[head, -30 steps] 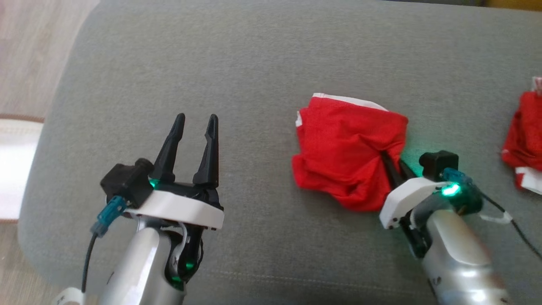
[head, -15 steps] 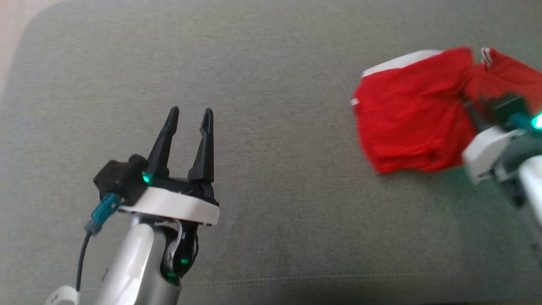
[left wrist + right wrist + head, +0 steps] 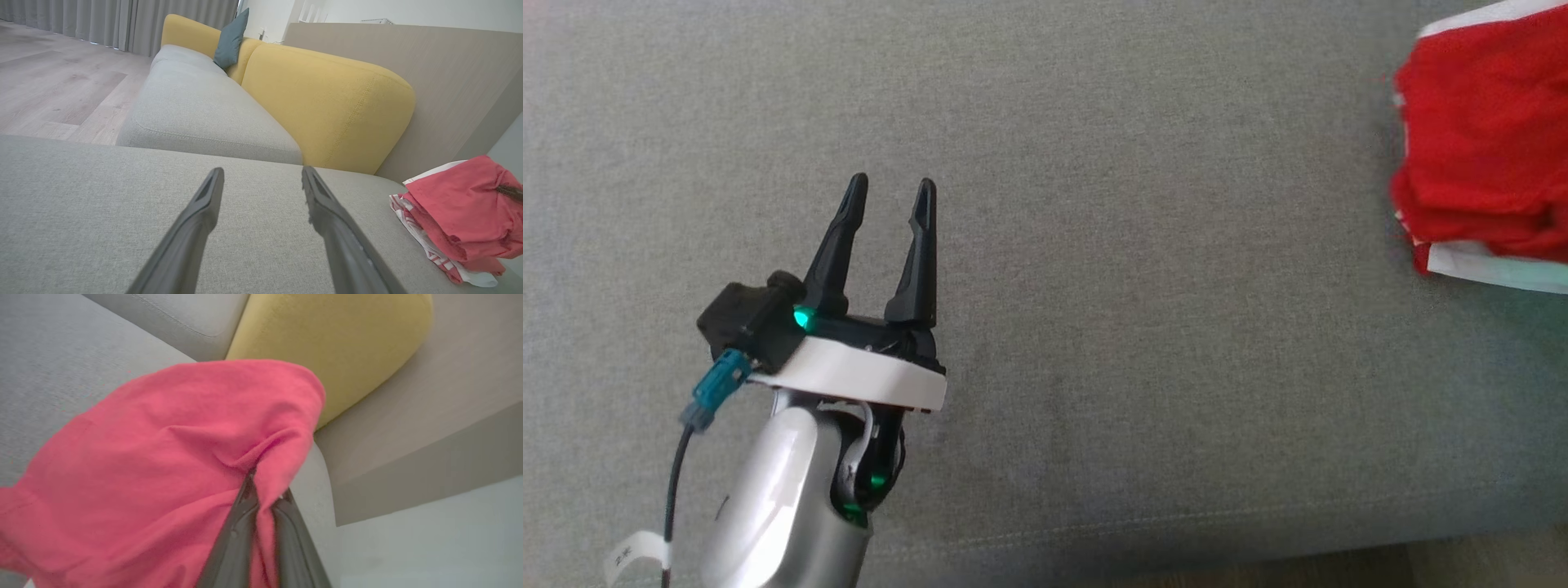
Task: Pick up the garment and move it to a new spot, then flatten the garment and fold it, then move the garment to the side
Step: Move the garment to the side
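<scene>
Garment, red soft knit cloth with white trim (image 3: 1478,147). Location: far right end of the grey woven-fabric seat cushion (image 3: 1094,245), near the yellow upholstered backrest (image 3: 327,102), bunched in folded layers. White and striped edges show under it; whether these are its own or another piece's cannot be told.

Right end effector (image 3: 265,490): clenched, with a pinch of the red cloth gathered between its dark fingers at a puckered ridge.

Left end effector (image 3: 892,184): released, fingers spread, holding nothing, over bare cushion well apart from the garment.

Handling, as judged: light, limp, not fragile. It drapes and slumps from a single pinch, so the folds may slip loose.

Hold recommended: through all layers at a folded edge or the trimmed hem, with the second end effector at the opposite corner for flattening.
</scene>
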Robot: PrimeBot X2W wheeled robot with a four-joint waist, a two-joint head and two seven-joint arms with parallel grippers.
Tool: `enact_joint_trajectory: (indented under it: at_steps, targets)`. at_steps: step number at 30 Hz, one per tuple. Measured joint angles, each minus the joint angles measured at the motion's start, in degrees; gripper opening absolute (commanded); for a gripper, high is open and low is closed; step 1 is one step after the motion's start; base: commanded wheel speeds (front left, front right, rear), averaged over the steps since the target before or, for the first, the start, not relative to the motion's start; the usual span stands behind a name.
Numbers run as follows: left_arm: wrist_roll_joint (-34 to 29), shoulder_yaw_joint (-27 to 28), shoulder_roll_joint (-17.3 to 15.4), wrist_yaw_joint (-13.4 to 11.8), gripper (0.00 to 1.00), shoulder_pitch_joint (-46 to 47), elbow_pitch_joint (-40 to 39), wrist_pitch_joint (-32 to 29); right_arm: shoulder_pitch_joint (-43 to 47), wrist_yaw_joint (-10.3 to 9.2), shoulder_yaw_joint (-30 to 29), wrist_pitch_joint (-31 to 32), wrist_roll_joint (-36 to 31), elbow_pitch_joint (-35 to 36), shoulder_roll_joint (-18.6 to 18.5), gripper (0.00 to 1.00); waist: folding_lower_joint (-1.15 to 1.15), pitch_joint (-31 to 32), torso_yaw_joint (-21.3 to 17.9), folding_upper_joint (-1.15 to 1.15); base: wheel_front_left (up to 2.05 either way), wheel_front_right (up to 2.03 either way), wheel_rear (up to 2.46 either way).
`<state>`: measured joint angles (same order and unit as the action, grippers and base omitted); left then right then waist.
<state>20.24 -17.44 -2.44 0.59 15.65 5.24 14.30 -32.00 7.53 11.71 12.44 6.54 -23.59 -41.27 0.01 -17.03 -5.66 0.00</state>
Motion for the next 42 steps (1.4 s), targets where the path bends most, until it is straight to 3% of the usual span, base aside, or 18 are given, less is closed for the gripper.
enact_joint_trajectory:
  at_steps: [5,15,24,25,26,27,28,29,42]
  targets:
    - [0.0,0.1,0.0,0.4,1.0,0.3,0.0,0.0,3.0,0.0,-7.2,3.0,-3.1,1.6,1.7,0.0,0.0,-0.9,0.0,0.0,0.0,0.0,0.0]
    - [-0.4,1.2,0.0,1.0,1.0,1.1,0.1,0.0,5.1,0.0,-12.6,4.3,-4.8,5.2,3.6,0.0,0.0,-1.7,0.0,0.0,0.0,0.0,0.0]
    - [-0.5,1.5,0.0,1.0,1.0,1.1,0.4,0.0,6.0,0.0,-13.6,4.3,-4.4,6.6,5.0,0.0,0.0,-2.1,-0.3,0.0,0.0,0.0,0.0]
    - [-0.5,1.5,0.0,1.0,1.0,1.1,0.4,0.0,6.0,0.0,-13.8,4.3,-4.4,6.7,5.3,0.17,0.0,-2.1,-0.4,0.0,0.0,0.0,0.0]
    - [-0.6,1.5,0.0,1.0,1.0,1.1,0.5,0.0,6.0,0.0,-13.9,4.3,-4.4,6.8,5.5,0.44,0.0,-2.1,-0.4,0.0,0.0,0.0,0.0]
    - [-0.6,1.5,0.0,1.0,1.0,1.1,0.5,0.0,6.0,0.0,-13.9,4.2,-4.4,7.0,5.7,0.86,0.0,-2.0,-0.4,0.0,0.0,0.0,0.0]
    - [-0.7,1.5,0.0,1.0,1.0,1.1,0.6,0.0,6.0,0.0,-13.9,4.2,-4.4,7.2,5.9,0.86,0.0,-2.0,-0.4,0.0,0.0,0.0,0.0]
    - [-0.9,1.5,0.0,1.0,1.0,1.1,0.6,0.0,6.0,0.0,-13.9,3.9,-4.7,7.4,6.0,1.0,0.0,-1.9,-0.4,0.0,0.0,0.0,0.0]
    - [-0.8,1.4,0.0,1.0,1.0,1.1,0.7,0.0,6.0,0.0,-14.5,3.5,-7.6,10.6,7.4,1.0,-0.01,-0.2,0.2,0.0,0.0,0.0,0.0]
